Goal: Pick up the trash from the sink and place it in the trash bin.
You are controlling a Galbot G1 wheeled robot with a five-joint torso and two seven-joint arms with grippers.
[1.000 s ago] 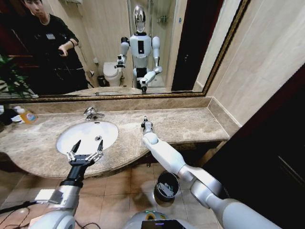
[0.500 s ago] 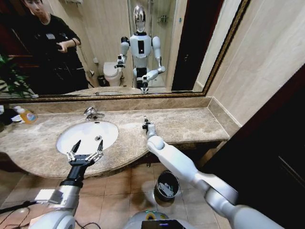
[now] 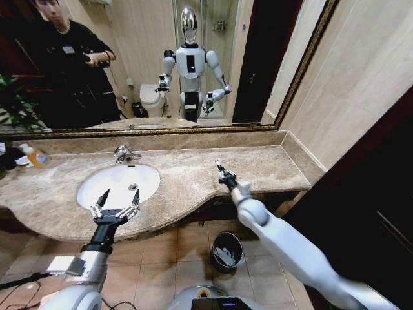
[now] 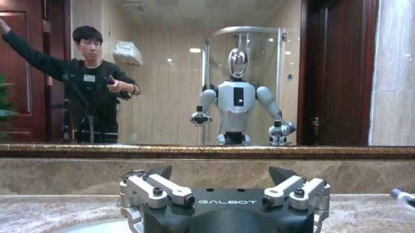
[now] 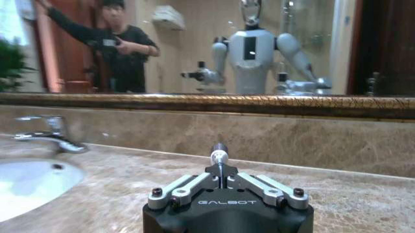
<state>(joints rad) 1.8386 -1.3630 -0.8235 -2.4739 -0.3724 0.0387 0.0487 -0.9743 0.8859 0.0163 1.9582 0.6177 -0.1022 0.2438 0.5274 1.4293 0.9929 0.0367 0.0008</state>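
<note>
The right gripper (image 3: 222,172) is held over the marble counter (image 3: 258,165), near its front edge and to the right of the sink (image 3: 119,183). Its fingers are closed tight on a thin stick (image 5: 219,154) with a dark tip, which pokes out past the fingertips. The stick is lifted off the counter.

The left gripper (image 3: 116,206) is held over the front rim of the sink. Its fingers (image 4: 162,187) are spread wide, and nothing is held between them.

The white basin looks bare in the head view. The chrome faucet (image 3: 124,154) is seen at the back edge of the sink.

The black trash bin (image 3: 226,250) is set on the tiled floor, below the front edge of the counter. Some small pale things are seen inside it.
</note>
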